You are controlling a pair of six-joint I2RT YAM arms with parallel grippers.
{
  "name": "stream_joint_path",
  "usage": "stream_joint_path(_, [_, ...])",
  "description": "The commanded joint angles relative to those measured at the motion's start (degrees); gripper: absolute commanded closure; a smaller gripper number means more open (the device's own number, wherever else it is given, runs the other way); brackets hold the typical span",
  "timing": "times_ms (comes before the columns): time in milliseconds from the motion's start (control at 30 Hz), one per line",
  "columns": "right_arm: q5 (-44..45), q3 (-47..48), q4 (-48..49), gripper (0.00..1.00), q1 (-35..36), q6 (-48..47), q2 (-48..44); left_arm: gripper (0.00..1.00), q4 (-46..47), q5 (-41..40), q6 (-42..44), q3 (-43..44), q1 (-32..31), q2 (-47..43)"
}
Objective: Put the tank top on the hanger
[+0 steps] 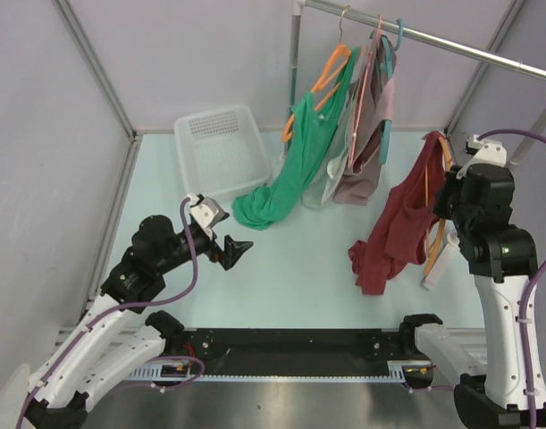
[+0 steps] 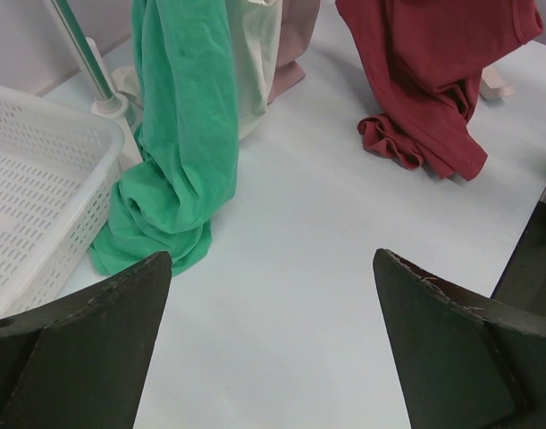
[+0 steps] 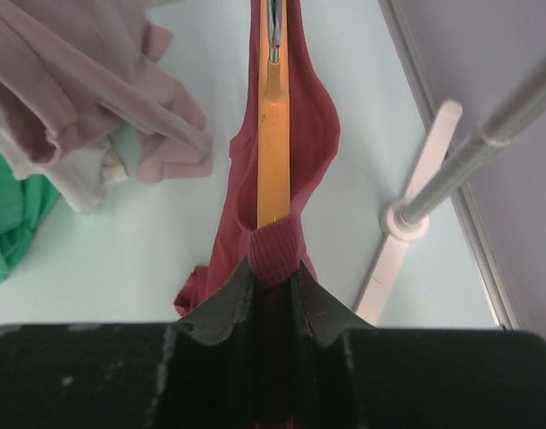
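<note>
Where the dark red sleeveless fabric tank top (image 1: 399, 223) is: on the right side of the pale blue-green counter (image 1: 299, 277). Its upper part is held up at the right arm's wrist, and its lower part trails down to a crumpled heap on the counter.
Thin orange plastic hanger (image 3: 273, 152) with a metal hook (image 3: 273, 27): lies inside an opening of the tank top, with red fabric on both sides of it. A ribbed band of the top wraps over its near end.
Black right fingers (image 3: 221, 308): pressed together on that ribbed band at the hanger's near end. Whether they also pinch the plastic cannot be told.
Black left fingers (image 2: 85, 349): spread wide apart, holding nothing, high over the counter and well apart from the tank top.
Pale pink garment (image 1: 366, 134): hangs from the rail between the tank top and the green garment.
Long green garment (image 1: 286, 179): draped on another orange hanger on the rail, with its end bunched on the counter just beside the basket.
White perforated plastic basket (image 1: 217, 147): at the far left of the counter.
Metal rail (image 1: 433, 40): crosses the far right corner above the counter.
</note>
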Motion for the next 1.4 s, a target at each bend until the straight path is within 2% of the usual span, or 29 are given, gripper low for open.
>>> stream_joint_path(0, [-4.96,6.15,8.23,1.00,-0.32,-3.55,-2.09,0.01,2.05,0.41,-0.84,-0.14,0.45,-0.26])
stream_joint_path(400, [-9.80,14.33,6.56,1.00,-0.23,-7.15,-3.68,0.01,1.87,0.24,-0.93,-0.14,0.45,-0.35])
stream_joint_path(700, [-7.25,24.43,8.31,1.00,-0.32,-9.79,6.07,0.01,1.78,-0.11,-0.85,-0.14,0.36,-0.87])
stream_joint_path(1000, [-9.00,37.96,8.76,1.00,-1.28,-11.20,18.90,0.01,1.61,-0.20,-0.84,-0.14,0.45,-1.49])
stream_joint_path(1367, [-20.25,37.19,12.44,1.00,-11.83,-6.72,24.89,0.01,1.61,-1.78,-0.76,-0.31,0.36,-2.63])
